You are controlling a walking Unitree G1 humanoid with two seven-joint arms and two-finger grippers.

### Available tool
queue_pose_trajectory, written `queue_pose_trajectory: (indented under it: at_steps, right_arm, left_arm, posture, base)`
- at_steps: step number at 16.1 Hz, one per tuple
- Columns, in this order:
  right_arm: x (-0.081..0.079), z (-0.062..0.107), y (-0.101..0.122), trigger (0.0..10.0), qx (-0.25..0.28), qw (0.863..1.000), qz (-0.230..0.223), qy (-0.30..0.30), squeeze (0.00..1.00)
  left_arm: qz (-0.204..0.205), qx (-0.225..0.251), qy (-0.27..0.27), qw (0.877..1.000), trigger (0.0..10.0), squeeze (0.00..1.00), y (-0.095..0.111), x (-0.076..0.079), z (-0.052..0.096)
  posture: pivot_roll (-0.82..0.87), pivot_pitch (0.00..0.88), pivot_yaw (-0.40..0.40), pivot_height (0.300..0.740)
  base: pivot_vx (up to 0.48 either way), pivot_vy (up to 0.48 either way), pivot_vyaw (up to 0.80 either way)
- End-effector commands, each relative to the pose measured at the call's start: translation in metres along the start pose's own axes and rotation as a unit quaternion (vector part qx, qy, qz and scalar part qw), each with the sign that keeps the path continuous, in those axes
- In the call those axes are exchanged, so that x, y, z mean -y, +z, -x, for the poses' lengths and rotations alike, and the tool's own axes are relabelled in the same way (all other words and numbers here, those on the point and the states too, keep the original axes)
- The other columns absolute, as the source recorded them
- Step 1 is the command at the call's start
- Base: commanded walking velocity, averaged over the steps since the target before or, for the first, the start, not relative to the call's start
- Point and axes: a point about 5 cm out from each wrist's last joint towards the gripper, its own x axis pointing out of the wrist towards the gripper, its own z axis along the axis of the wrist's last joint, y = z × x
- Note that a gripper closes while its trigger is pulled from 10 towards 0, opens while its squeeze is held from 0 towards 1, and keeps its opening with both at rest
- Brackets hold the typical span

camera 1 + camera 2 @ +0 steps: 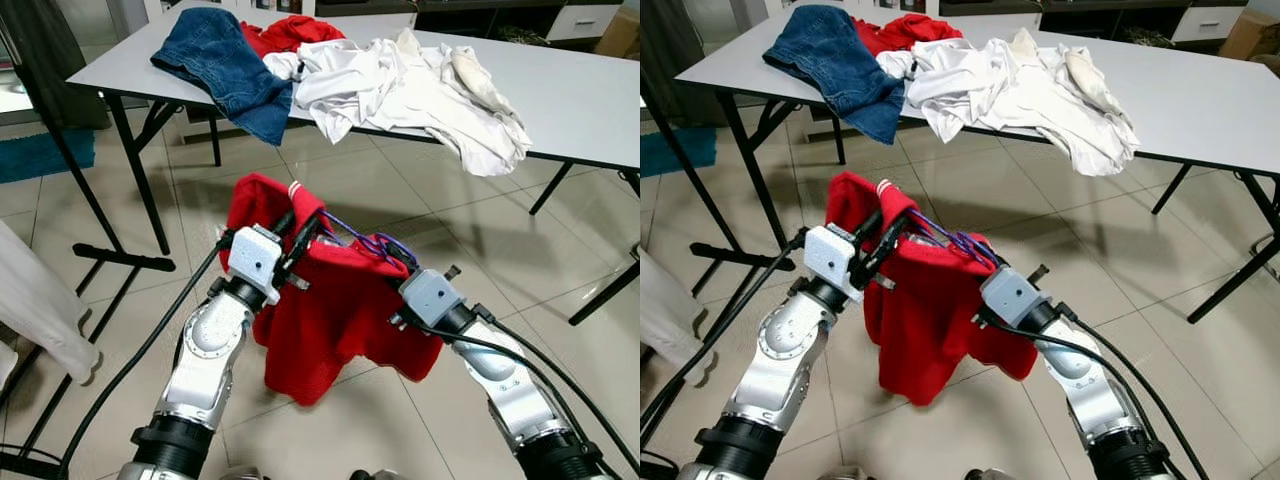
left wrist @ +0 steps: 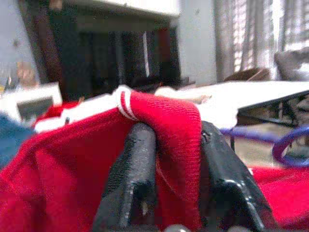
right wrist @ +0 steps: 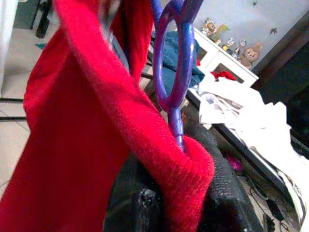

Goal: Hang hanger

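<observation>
There was one red garment with one purple hanger, held by two grippers, the left gripper and the right gripper. One table carried one blue jeans, one other red cloth and some white clothes, number unclear.

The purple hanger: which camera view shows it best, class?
The right wrist view: the purple hanger stands close and sharp, its loop rising from the red garment. Both eye views show thin purple strands; the left wrist view shows a blurred piece.
</observation>
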Motion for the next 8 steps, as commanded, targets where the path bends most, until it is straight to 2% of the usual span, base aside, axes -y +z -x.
queue_pose_trajectory:
  at_steps: [1,3,4,6,8]
  right_arm:
    - [0.01,-0.003,0.003,10.0,0.006,1.0,0.01,-0.018,0.0]
    - [0.01,-0.002,0.003,10.0,0.005,1.0,0.012,-0.017,0.0]
    - [0.01,0.0,0.002,10.0,0.006,0.999,0.032,-0.005,0.0]
    - [0.011,-0.001,0.002,10.0,0.006,0.999,0.036,-0.004,0.0]
    - [0.012,-0.003,0.004,10.0,0.012,0.999,0.035,-0.008,0.0]
  left_arm:
    - [-0.028,0.036,-0.037,0.998,10.0,0.0,0.013,0.004,-0.002]
    - [-0.069,0.035,-0.061,0.995,10.0,0.0,0.015,-0.003,0.001]
    - [-0.107,0.03,-0.07,0.991,10.0,0.0,0.017,-0.015,0.004]
    - [-0.118,0.023,-0.066,0.99,10.0,0.0,0.018,-0.029,0.006]
    - [-0.122,0.017,-0.071,0.99,10.0,0.0,0.016,-0.03,0.008]
  posture:
    - [0.22,0.027,-0.032,0.74]
    - [0.22,0.026,-0.032,0.74]
    - [0.22,0.025,-0.032,0.74]
    - [0.23,0.022,-0.032,0.74]
    - [0.23,0.02,-0.031,0.74]
  base:
    - [0.0,0.0,0.0]
    - [0.0,0.0,0.0]
    - [0.0,0.0,0.0]
    - [0.0,0.0,0.0]
    - [0.0,0.0,0.0]
